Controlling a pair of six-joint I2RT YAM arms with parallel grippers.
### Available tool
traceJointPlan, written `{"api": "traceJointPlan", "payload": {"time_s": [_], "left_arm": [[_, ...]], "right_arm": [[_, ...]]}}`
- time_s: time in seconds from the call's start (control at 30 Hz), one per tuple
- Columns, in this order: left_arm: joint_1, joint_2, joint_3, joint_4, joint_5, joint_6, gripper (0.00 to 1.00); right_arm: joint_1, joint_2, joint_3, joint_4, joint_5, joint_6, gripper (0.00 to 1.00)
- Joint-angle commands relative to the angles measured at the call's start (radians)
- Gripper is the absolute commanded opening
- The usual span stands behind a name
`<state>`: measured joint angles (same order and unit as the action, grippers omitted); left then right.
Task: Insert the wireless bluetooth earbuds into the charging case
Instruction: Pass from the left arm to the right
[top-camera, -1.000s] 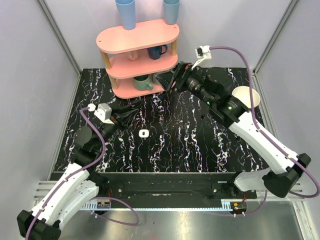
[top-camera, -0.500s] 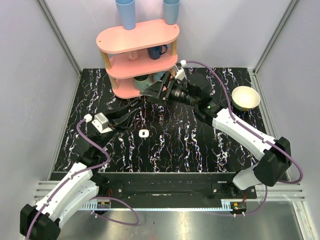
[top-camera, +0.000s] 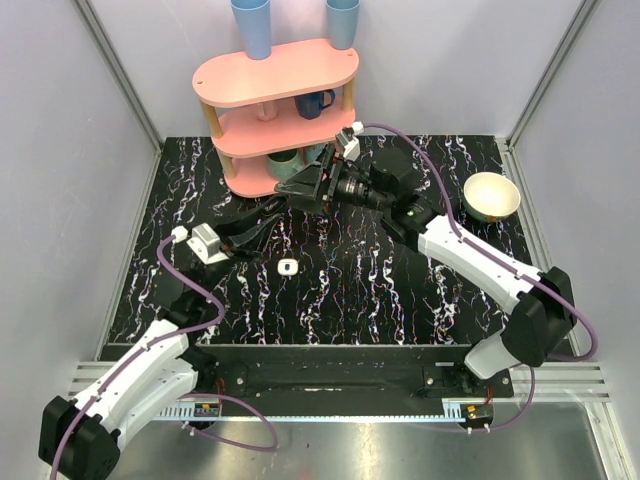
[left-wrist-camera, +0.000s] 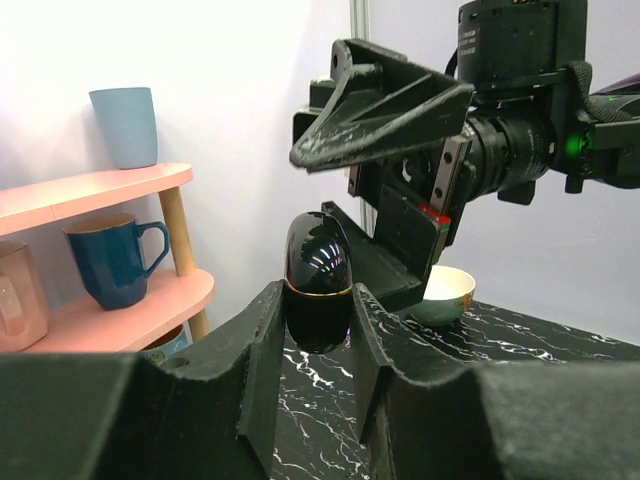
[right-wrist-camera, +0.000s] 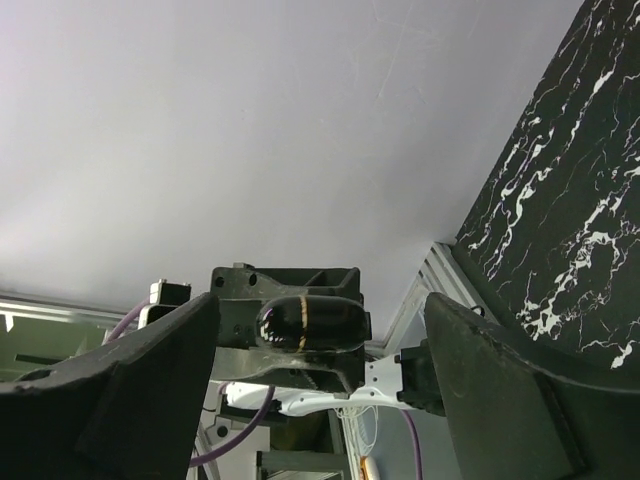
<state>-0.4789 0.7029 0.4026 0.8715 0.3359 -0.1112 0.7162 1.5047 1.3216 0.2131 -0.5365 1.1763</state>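
Desk: black with white veins, pink shelf at the back.
Left hand: clamped on the glossy black charging case, upright above the desk, likely presenting it.
Right hand: spread wide, facing the case, not touching; probably lined up for the lid.
Earbuds: white speck on the desk near the left hand.
Unclear: one earbud or two; case interior hidden.

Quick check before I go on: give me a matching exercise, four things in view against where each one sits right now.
Things: 1 black charging case; 2 dark blue mug; 3 cream bowl; 4 small white piece.
Places: A far right of the table; B middle tier of the pink shelf; C on the table near the left pincer; D clamped in the left pincer.
Pairs: 1-D, 2-B, 3-A, 4-C.
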Motion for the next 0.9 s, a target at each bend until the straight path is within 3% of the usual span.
{"api": "traceJointPlan", "payload": {"time_s": [0.0, 0.6, 0.87], "left_arm": [[-0.006, 0.012, 0.01, 0.101, -0.009, -0.004, 0.0], [-0.018, 0.041, 0.015, 0.084, -0.051, 0.01, 0.0], [-0.018, 0.047, 0.019, 0.073, -0.058, 0.012, 0.0]], "right_arm": [[0.011, 0.026, 0.04, 0.017, -0.06, 0.011, 0.89], [0.014, 0.055, 0.056, 0.069, -0.123, 0.037, 0.65], [0.015, 0.063, 0.062, 0.074, -0.141, 0.042, 0.49]]}}
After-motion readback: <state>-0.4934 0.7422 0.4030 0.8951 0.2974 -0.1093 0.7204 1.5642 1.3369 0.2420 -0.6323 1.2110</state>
